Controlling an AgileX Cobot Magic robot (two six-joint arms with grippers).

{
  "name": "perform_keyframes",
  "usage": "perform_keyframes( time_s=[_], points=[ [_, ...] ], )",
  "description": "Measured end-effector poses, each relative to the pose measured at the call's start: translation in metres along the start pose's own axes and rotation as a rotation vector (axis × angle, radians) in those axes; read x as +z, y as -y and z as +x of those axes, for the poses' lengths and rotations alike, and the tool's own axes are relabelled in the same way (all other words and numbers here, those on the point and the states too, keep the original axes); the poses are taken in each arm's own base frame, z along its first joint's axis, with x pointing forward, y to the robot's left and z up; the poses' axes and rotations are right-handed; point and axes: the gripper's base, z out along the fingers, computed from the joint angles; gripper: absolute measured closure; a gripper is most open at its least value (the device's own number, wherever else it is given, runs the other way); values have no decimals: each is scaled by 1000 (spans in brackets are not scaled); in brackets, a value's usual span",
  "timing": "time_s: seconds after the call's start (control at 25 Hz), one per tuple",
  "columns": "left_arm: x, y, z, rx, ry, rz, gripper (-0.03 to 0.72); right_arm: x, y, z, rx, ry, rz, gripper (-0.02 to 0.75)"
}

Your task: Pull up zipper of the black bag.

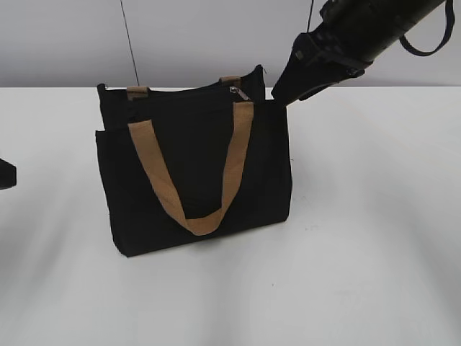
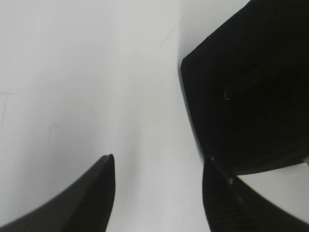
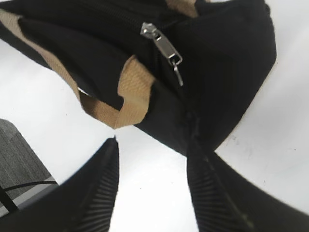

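Observation:
The black bag (image 1: 194,166) stands upright mid-table with a tan handle (image 1: 191,216) hanging down its front. The silver zipper pull (image 1: 240,92) sits on the top edge towards the right end. In the right wrist view the zipper pull (image 3: 161,46) hangs on the black bag (image 3: 227,72) above the jaws. My right gripper (image 3: 152,145) is open and empty just beyond the bag's upper right corner (image 1: 279,95), its right finger close against the fabric. My left gripper (image 2: 159,164) is open and empty, low over the table left of the bag (image 2: 251,87).
The white table (image 1: 360,252) spreads around the bag. Only a dark tip of the left arm (image 1: 6,174) shows at the left edge of the exterior view. A thin black cable (image 1: 130,43) hangs behind the bag. A grey wall stands behind.

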Motion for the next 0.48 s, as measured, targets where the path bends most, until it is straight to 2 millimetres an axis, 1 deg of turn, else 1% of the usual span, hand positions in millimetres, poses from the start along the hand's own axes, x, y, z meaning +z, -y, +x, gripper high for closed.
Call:
perform_keyframes(
  time_s=[0.12, 0.24, 0.32, 0.48],
  points=[
    [-19, 0, 0, 25, -17, -4, 253, -10, -15, 2, -31, -28, 10, 377],
    [-36, 0, 7, 70, -36, 7, 253, -25, -28, 10, -36, -18, 18, 377],
    [-48, 0, 12, 96, -35, 24, 253, -34, -35, 22, -23, -9, 25, 377],
    [-74, 0, 22, 110, 4, 56, 253, -53, -52, 54, -12, 42, 62, 377]
  ],
)
